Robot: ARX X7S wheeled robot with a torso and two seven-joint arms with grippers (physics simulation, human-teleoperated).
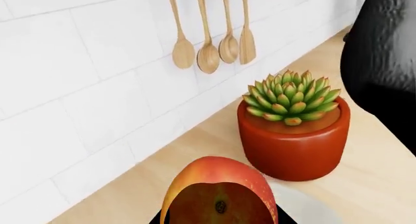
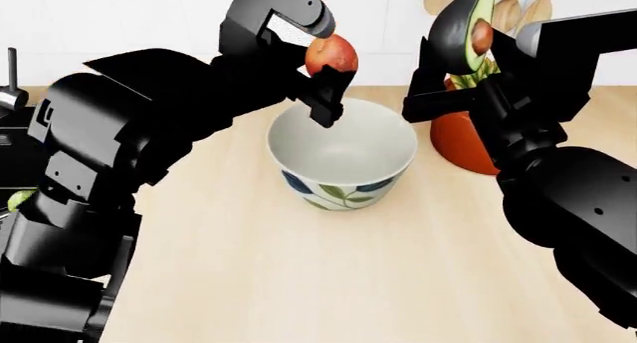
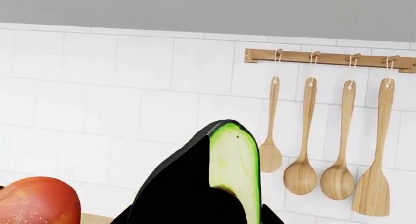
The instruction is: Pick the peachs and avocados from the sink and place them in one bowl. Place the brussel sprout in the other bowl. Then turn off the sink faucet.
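Observation:
My left gripper (image 2: 329, 68) is shut on a red-orange peach (image 2: 332, 54) and holds it just above the far rim of the white flower-painted bowl (image 2: 348, 194), which is empty. The same peach (image 1: 217, 195) fills the bottom of the left wrist view. My right gripper (image 2: 468, 56) is shut on a halved avocado (image 2: 475, 26), raised to the right of the bowl; its green cut face (image 3: 232, 158) shows in the right wrist view, with the peach (image 3: 36, 199) beside it. A yellow-green bit (image 2: 17, 199) at the far left may be the brussel sprout. The other bowl is out of view.
An orange-red pot (image 1: 293, 136) with a succulent stands on the wooden counter just behind and to the right of the bowl, partly hidden by my right arm (image 2: 557, 171). Wooden spoons (image 3: 325, 146) hang on the white tiled wall. A steel piece (image 2: 12, 89) shows at the far left.

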